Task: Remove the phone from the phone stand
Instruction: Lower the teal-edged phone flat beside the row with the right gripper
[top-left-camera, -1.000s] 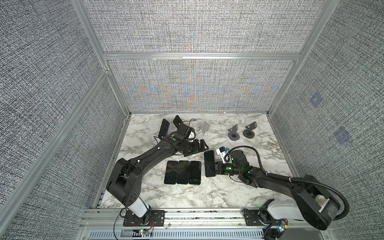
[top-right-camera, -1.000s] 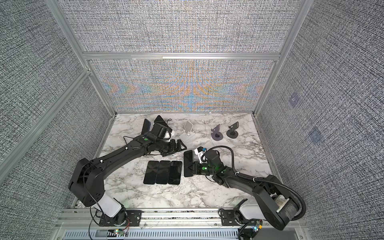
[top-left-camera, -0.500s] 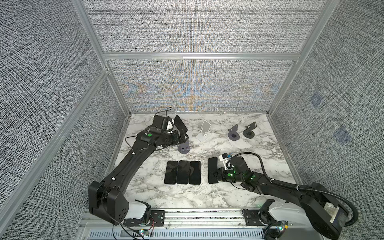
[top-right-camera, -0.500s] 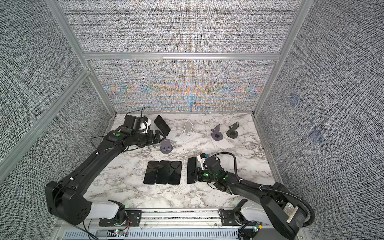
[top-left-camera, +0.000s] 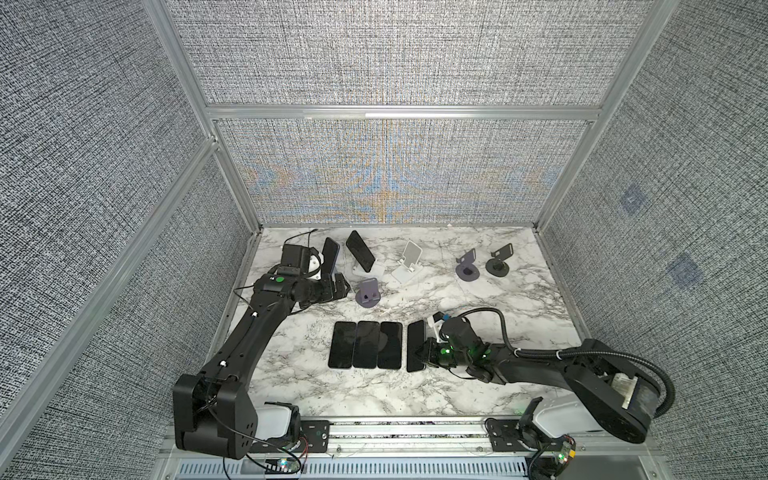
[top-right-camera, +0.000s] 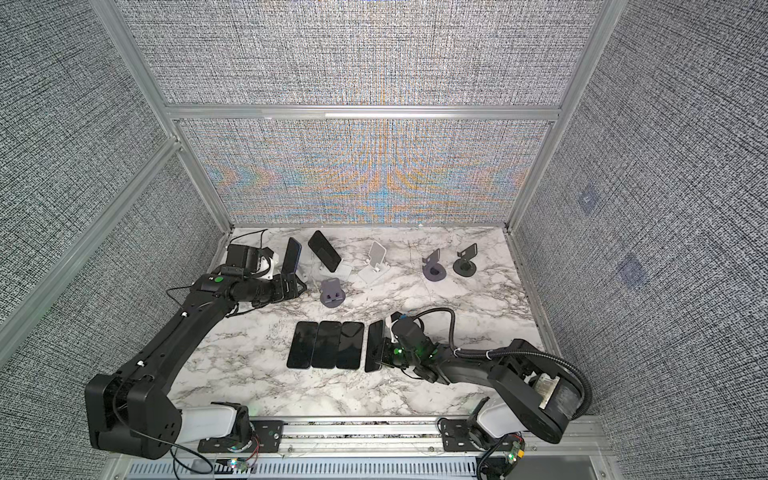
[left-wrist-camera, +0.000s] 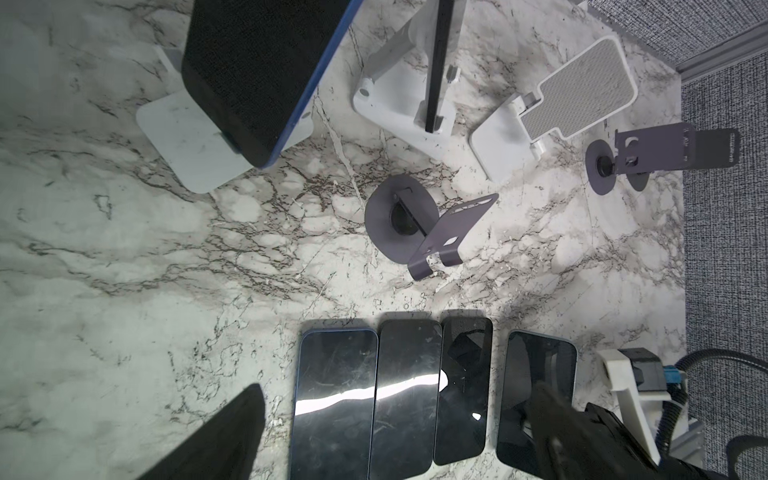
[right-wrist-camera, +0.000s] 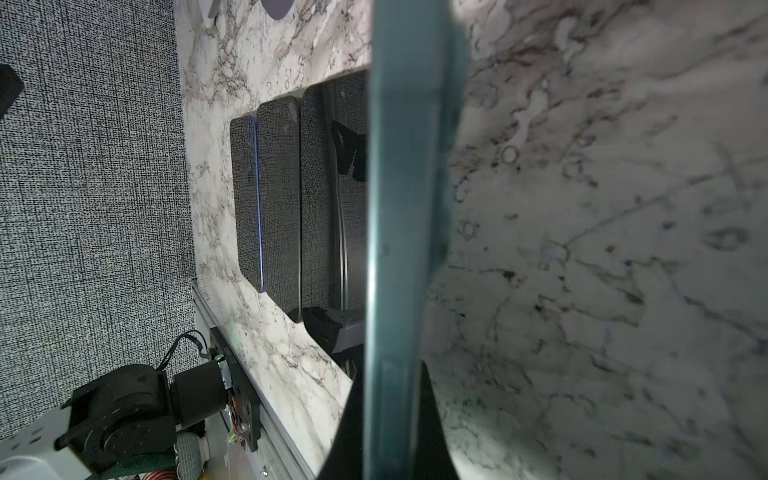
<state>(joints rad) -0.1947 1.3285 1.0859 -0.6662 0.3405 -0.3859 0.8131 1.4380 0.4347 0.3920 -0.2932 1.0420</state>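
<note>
The right gripper (top-left-camera: 420, 360) is clamped narrow on a teal-edged phone (top-left-camera: 415, 345), pinching its two faces near the end closest to the robot base. This phone is off any stand. It stands tilted on a long edge at the fingertips, just beside the row of three flat phones (top-left-camera: 365, 345) that lies beyond the claw. Its long axis runs parallel to that row, toward the back wall, with the screen turned toward the row. Judgement: it is held edge-on so it can be laid flat as fourth in line. Whether its lower edge meets the marble table (top-left-camera: 498, 291) cannot be told.

The left gripper (top-left-camera: 340, 286) stands wide and empty. A blue-edged phone (top-left-camera: 330, 254) leans on its white stand (left-wrist-camera: 187, 137) just beside this claw, on the back-wall side — probably the next pick.
</note>
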